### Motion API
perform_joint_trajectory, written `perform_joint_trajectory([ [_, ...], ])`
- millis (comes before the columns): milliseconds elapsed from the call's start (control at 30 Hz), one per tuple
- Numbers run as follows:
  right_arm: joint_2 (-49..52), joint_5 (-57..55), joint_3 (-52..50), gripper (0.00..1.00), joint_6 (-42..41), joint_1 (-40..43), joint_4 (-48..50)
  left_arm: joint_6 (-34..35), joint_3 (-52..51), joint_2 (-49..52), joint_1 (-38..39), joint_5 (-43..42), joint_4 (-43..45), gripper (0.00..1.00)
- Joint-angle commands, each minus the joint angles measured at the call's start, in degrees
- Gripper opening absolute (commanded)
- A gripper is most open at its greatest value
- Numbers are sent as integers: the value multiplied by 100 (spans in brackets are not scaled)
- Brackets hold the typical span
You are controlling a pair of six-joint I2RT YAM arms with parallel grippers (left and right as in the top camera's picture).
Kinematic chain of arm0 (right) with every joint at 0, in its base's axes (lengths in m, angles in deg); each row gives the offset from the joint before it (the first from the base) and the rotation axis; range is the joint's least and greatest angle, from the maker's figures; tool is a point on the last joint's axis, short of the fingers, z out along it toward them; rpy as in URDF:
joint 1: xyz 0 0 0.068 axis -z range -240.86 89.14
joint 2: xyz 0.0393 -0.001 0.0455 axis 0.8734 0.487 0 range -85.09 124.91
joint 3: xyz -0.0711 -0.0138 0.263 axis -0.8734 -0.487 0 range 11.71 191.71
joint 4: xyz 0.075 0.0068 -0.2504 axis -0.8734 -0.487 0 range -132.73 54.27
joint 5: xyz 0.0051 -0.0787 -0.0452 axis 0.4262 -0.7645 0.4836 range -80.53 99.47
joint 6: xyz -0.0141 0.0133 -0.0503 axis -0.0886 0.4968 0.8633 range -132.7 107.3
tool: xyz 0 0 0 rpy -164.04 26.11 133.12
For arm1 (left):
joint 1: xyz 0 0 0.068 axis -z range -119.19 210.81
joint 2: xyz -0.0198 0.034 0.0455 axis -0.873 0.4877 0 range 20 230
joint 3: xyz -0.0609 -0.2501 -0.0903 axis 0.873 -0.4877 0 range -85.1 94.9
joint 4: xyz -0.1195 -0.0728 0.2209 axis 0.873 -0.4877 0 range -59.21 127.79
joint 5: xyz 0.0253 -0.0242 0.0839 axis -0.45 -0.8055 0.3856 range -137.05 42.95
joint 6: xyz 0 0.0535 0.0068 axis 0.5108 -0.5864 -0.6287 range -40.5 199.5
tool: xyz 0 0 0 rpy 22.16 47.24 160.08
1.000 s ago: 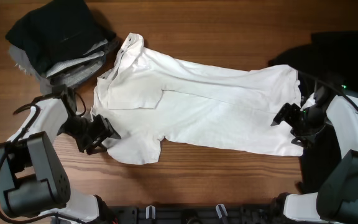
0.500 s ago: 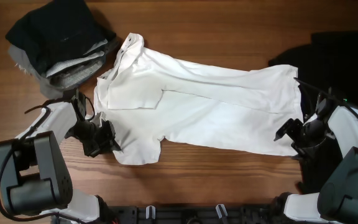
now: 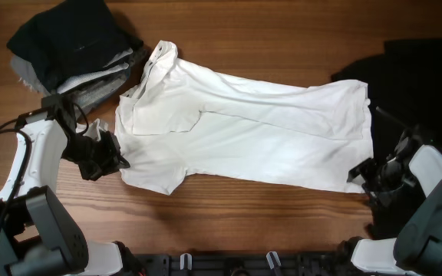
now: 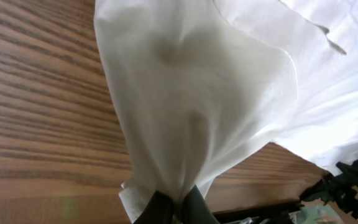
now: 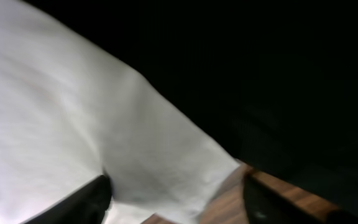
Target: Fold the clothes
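A white shirt [image 3: 252,130] lies spread across the wooden table, collar at the upper left and hem at the right. My left gripper [image 3: 112,156] is at the shirt's left sleeve and is shut on a bunch of its white fabric [image 4: 197,93], which rises taut from the closed fingers [image 4: 157,211]. My right gripper [image 3: 363,175] sits at the shirt's lower right hem corner. In the right wrist view its gripper [image 5: 176,186] is open, jaws standing apart, with the white hem corner [image 5: 166,168] lying between them, ungripped.
A stack of folded dark and grey clothes [image 3: 75,50] sits at the back left. A black garment [image 3: 420,84] lies at the right edge, beside the shirt's hem, and fills the top of the right wrist view [image 5: 260,74]. Bare wood [image 3: 244,222] runs along the front.
My left gripper has shut on the sleeve and drawn it to the left, flattening the lower fold. My right gripper has slid down and right to the hem corner, its jaws narrowing.
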Motion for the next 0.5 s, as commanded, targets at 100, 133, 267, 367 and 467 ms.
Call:
perform_joint_trajectory([
  [100, -15, -109, 125, 4, 227, -4, 186, -179, 98, -98, -33, -24, -138, 4],
  [133, -61, -210, 278, 4, 404, -4, 4, -205, 109, -122, -33, -22, -186, 4],
  [267, -619, -120, 791, 4, 634, -4, -896, -260, 122, -304, -33, -22, -431, 4],
  [367, -1513, 238, 1016, 4, 614, -4, -1462, -260, 122, -514, -33, 0, -756, 4],
  [467, -2170, 323, 1086, 4, 374, -4, -1589, -258, 122, -723, -31, 9, -800, 4],
])
